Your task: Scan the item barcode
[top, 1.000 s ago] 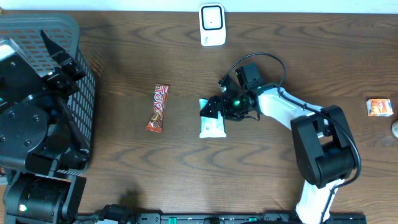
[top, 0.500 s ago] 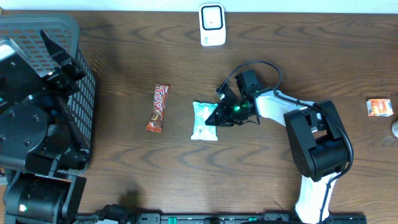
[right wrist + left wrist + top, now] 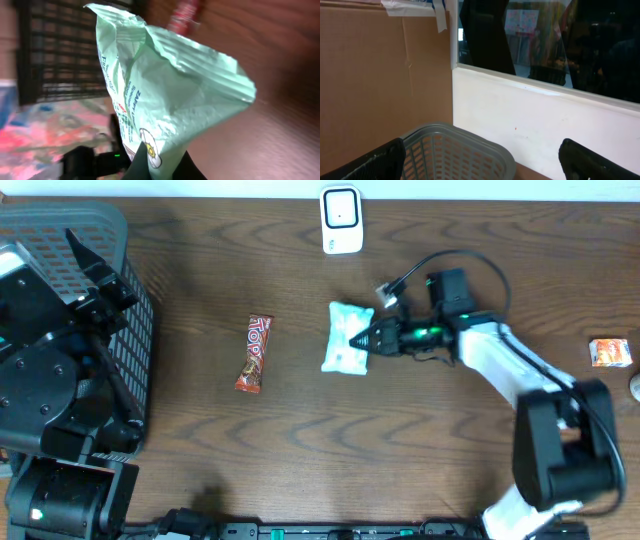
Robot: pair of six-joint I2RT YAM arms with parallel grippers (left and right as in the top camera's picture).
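A pale green snack packet [image 3: 347,338] hangs well above the brown table near the middle, and my right gripper [image 3: 370,339] is shut on its right edge. In the right wrist view the packet [image 3: 165,85] fills the frame, crumpled, with printed text showing and its lower end pinched in the right gripper [image 3: 162,167]. No barcode shows on it. A white scanner [image 3: 341,220] stands at the table's back edge, a little behind the packet. My left gripper [image 3: 480,167] is open and empty above the grey basket [image 3: 455,150].
A red candy bar [image 3: 255,353] lies left of the packet. The grey basket [image 3: 140,310] fills the table's left side under the left arm. A small orange packet [image 3: 610,352] lies at the far right edge.
The right gripper has shut on the green packet and carried it right and back toward the scanner. The left arm has not moved.
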